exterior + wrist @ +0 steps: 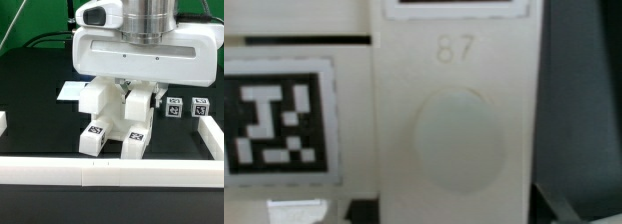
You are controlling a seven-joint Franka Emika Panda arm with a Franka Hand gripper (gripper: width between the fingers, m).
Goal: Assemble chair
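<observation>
The black table (40, 120) is spreading under everything. A long white front rail (60, 172) is running along its near edge, and a right rail (212, 135) is standing on the exterior view's right.

I am hanging low over the middle of the table, and my broad white hand is filling the top of the exterior view. My pincer (133, 90) is reaching straight down into the chair (108, 108) and is clenching on one of its level white legs.

The chair is sitting near the centre of the table, directly beneath me and just behind the front rail. Its four chunky legs are pointing toward that rail. One leg is showing a square leg tag (96, 131) on its end, and another is showing a second leg tag (137, 137).

In the wrist view, the white surface of the piece I am holding is filling nearly the whole picture. It is carrying an embossed 87 (454, 48), a faint oval mark (461, 135), and a large black-and-white tag (274, 122) beside them.

The marker board (70, 91) is lying flat behind the chair, toward the exterior view's left, partly hidden by it.

A tagged cube (174, 108) and a second cube (200, 110) are sitting close together on the exterior view's right, apart from the chair and near the right rail.
</observation>
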